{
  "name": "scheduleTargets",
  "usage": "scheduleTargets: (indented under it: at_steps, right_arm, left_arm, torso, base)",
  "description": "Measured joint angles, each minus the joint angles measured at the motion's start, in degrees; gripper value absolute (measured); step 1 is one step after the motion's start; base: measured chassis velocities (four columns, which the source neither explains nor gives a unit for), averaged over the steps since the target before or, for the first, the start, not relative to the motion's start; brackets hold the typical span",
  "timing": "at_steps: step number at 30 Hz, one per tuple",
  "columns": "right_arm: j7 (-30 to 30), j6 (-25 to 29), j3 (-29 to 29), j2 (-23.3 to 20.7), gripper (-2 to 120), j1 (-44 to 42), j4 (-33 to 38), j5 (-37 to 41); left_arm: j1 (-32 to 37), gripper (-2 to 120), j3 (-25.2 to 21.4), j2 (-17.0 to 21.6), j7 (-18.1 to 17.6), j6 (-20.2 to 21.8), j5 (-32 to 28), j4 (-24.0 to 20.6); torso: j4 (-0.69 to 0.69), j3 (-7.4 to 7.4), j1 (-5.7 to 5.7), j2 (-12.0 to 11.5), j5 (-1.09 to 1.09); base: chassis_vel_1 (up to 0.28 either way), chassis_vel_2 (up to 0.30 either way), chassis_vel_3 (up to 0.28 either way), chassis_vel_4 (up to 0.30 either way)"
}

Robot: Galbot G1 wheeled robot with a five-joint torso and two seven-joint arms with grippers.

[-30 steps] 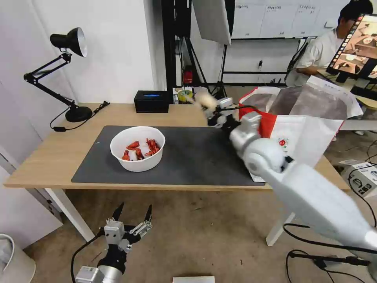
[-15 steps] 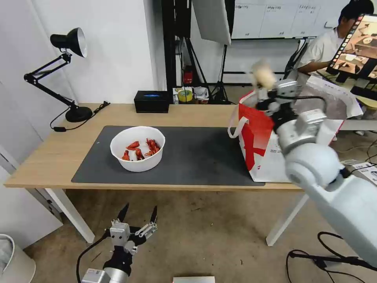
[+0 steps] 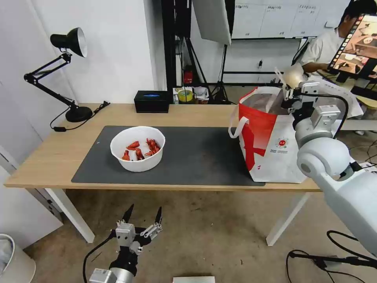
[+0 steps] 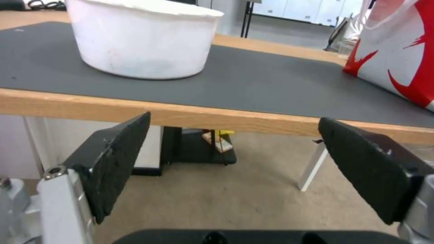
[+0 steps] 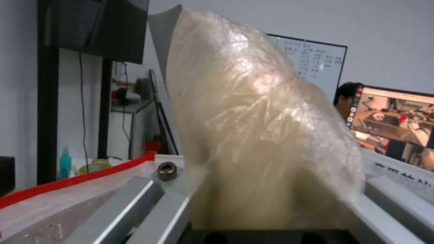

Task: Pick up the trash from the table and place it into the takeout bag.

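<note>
We note the right end effector [image 3: 293, 91] has carried the small knotted clear bag [image 3: 292, 75], pinched, above the large red-and-white takeout bag's [image 3: 271, 141] far rim; early release risks overshoot.

Nothing can be read as words or numbers. The takeout bag [image 3: 271, 145], at the right end of the table [image 3: 47, 157], carries a small round red logo [image 3: 281, 143] on its white side, its marks too small to make out, and red brush-like shapes on the panel facing the mat. The whiteboard [image 3: 275, 17] on the far wall bears rows of handwriting, also seen in the right wrist view [image 5: 316, 59], too faint to read. The black box [image 3: 151, 101] at the table's far edge shows a blue mark, unreadable.
</note>
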Motion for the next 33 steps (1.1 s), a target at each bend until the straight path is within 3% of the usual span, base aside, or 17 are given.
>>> scheduleTargets:
  at_steps: [2,6,8,10,19,23,24,33]
  right_arm:
    - [0.83,-0.06,-0.07,0.17,20,0.06,-0.09,-0.01]
    - [1.23,-0.22,-0.11,0.25,27,0.38,-0.19,-0.02]
    - [1.60,-0.46,-0.12,0.28,40,0.84,-0.26,-0.08]
    - [1.62,-0.50,-0.10,0.22,44,0.78,-0.20,-0.11]
    - [1.62,-0.72,0.48,-0.31,80,-0.96,0.65,-0.59]
    - [1.60,-0.73,0.49,-0.41,88,-1.24,0.69,-0.66]
    - [1.57,-0.73,0.49,-0.42,96,-1.35,0.73,-0.69]
    - [0.52,-0.52,-0.37,-0.25,100,-2.20,2.74,-0.24]
  left_arm:
    - [-0.03,100,0.11,-0.03,-0.02,0.00,-0.87,0.00]
    - [-0.05,100,0.16,-0.01,-0.03,-0.01,-1.44,-0.13]
    - [-0.09,100,0.06,0.14,-0.03,-0.02,-1.82,-0.29]
    - [-0.09,100,0.03,0.18,-0.03,-0.03,-1.85,-0.30]
    - [-0.19,100,0.26,0.34,-0.03,-0.07,-1.78,-0.33]
    - [-0.14,100,0.55,0.34,-0.03,-0.07,-1.71,-0.57]
    - [-0.13,100,0.59,0.34,-0.03,-0.07,-1.68,-0.67]
    - [-0.14,100,0.01,0.38,-0.06,-0.08,-1.72,-0.82]
  torso:
    - [0.00,0.00,0.00,0.00,0.00]
    - [0.00,0.00,0.00,0.00,0.00]
    - [0.00,0.00,0.00,0.00,-0.01]
    - [0.00,0.00,0.00,0.00,-0.01]
    - [0.00,0.00,0.00,0.00,-0.01]
    - [-0.01,0.00,0.00,0.00,0.00]
    - [-0.01,0.00,0.00,0.00,0.00]
    - [0.00,0.00,0.00,0.00,0.00]
  base:
    - [0.000,0.000,0.000,0.000]
    - [0.000,0.000,0.000,0.000]
    - [0.000,0.000,0.000,0.000]
    - [0.000,0.000,0.000,0.000]
    - [0.000,0.000,0.000,0.000]
    - [0.000,0.000,0.000,0.000]
    - [0.000,0.000,0.000,0.000]
    - [0.000,0.000,0.000,0.000]
